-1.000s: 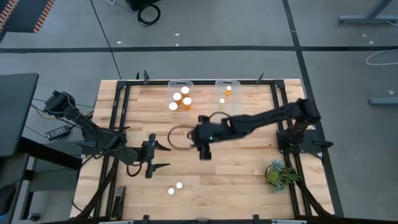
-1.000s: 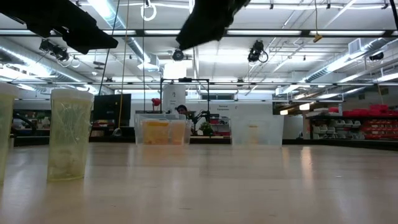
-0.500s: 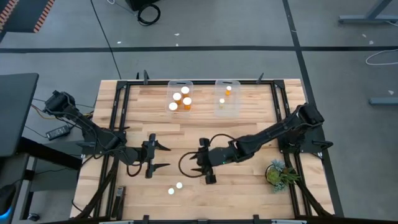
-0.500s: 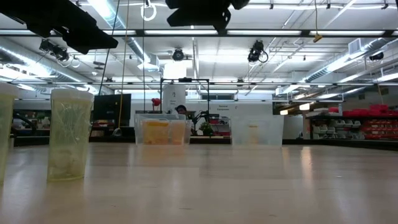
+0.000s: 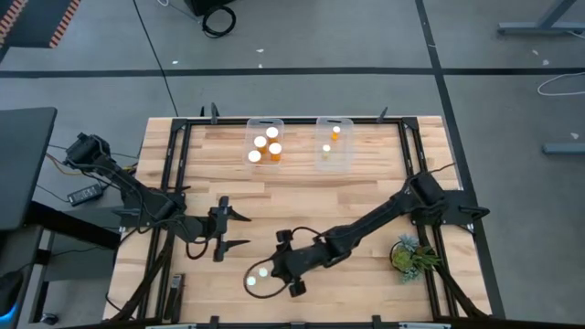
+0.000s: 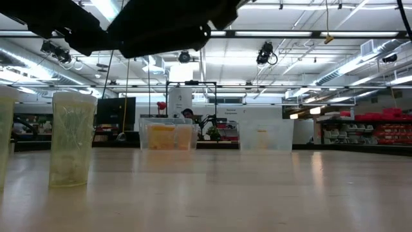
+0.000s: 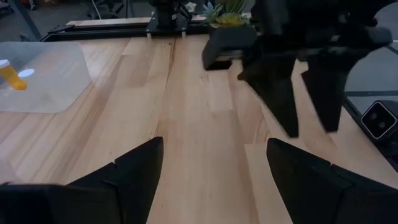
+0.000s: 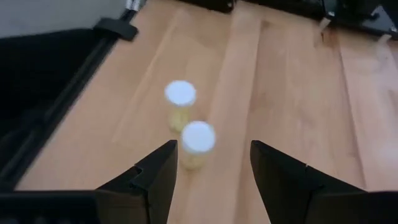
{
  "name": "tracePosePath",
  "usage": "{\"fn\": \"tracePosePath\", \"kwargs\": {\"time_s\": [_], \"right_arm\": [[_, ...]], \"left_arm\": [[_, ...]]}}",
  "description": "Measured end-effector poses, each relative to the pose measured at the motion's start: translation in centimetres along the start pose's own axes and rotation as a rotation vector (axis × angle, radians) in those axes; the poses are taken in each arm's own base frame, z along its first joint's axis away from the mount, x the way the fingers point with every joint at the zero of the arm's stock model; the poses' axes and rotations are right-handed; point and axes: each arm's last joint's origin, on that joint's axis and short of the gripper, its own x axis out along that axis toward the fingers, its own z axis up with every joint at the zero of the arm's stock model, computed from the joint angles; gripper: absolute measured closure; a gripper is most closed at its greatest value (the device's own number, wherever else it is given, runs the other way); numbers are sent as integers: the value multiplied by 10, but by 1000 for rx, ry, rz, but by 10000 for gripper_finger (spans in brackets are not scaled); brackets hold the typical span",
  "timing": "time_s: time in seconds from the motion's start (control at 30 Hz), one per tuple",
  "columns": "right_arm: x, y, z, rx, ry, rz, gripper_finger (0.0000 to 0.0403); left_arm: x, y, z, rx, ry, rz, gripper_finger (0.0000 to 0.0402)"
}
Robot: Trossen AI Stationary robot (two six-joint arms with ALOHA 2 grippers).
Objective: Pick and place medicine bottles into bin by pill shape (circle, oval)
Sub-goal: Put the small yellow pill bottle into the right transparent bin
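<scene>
Two medicine bottles (image 5: 263, 270) (image 5: 250, 281), pale and translucent with white caps, stand upright on their bases near the table's near edge, left of the middle. In the right wrist view they show as one bottle (image 8: 198, 144) and another (image 8: 180, 99) behind it. My right gripper (image 5: 280, 265) hangs open just right of them and above the table, its fingers (image 8: 152, 177) pointing at the closer bottle without touching it. My left gripper (image 5: 239, 230) waits open at the table's left, holding nothing. More bottles stand in the two bins at the far edge.
Two clear bins sit at the far edge: the left bin (image 5: 265, 123) holds four bottles, the right bin (image 5: 347, 155) two small ones. A small potted plant (image 5: 409, 253) stands near the right edge. Black frame rails border the table. Bare wood lies between the bins and the arms.
My right gripper has swept from the table's middle toward the near edge and leftward, sinking and tipping further down, and now hangs beside the two bottles. Its fingers have stayed open. The bottles have not moved.
</scene>
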Motion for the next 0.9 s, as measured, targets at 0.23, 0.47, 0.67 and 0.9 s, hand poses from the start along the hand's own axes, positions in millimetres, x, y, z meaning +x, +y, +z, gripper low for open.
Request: {"fn": "tracePosePath", "kwargs": {"time_s": [0.23, 0.47, 0.67, 0.9], "right_arm": [[18, -6, 4, -15, 16, 20, 194], [31, -14, -1, -1, 16, 39, 194], [38, -12, -4, 1, 2, 70, 194], [38, -8, -2, -22, -28, 110, 190]], "left_arm": [[0, 0, 0, 0, 1, 1, 108], [0, 0, 0, -2, -1, 0, 108], [0, 0, 0, 0, 1, 0, 108], [0, 0, 0, -1, 0, 0, 108]]}}
